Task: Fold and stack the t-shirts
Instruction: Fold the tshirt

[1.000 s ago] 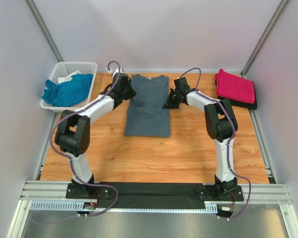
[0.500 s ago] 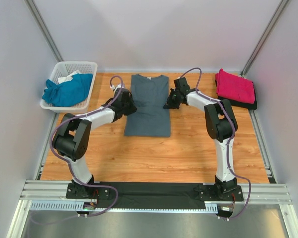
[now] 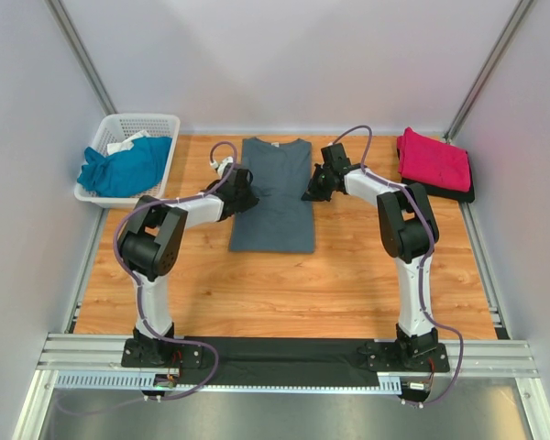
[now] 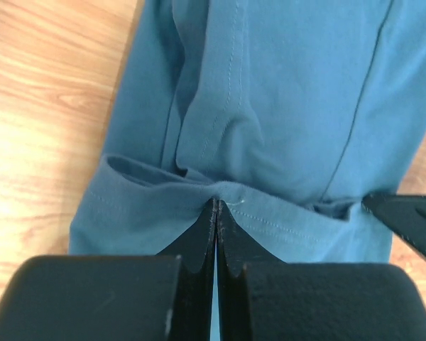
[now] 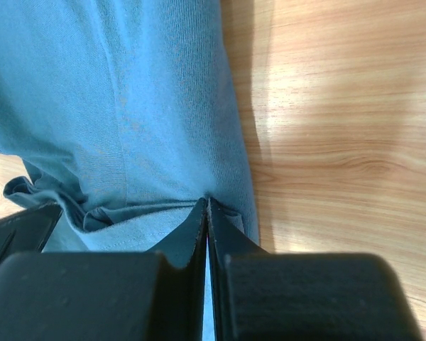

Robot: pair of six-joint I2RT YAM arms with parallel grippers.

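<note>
With the slate-grey cotton t-shirt (image 3: 273,197) laid flat at the middle of the wooden surface (image 3: 348,275) and the closed, empty left pincer (image 3: 242,190) and right pincer (image 3: 309,193) resting on it near its side edges, both edges are best raised evenly and carried together, so that the fold is kept square.

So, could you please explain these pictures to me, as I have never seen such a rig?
The left arm and right arm are robots bolted to a table. One picture comes from a fixed camera overhead; the other two from cameras on each wrist, looking along its pincer. A grey t-shirt lies in the middle, sleeves folded in. A white basket at the back left holds a teal t-shirt; a folded pink t-shirt lies at the back right on something dark. The left pincer and right pincer are shut, each resting empty near one side edge of the grey t-shirt.
</note>
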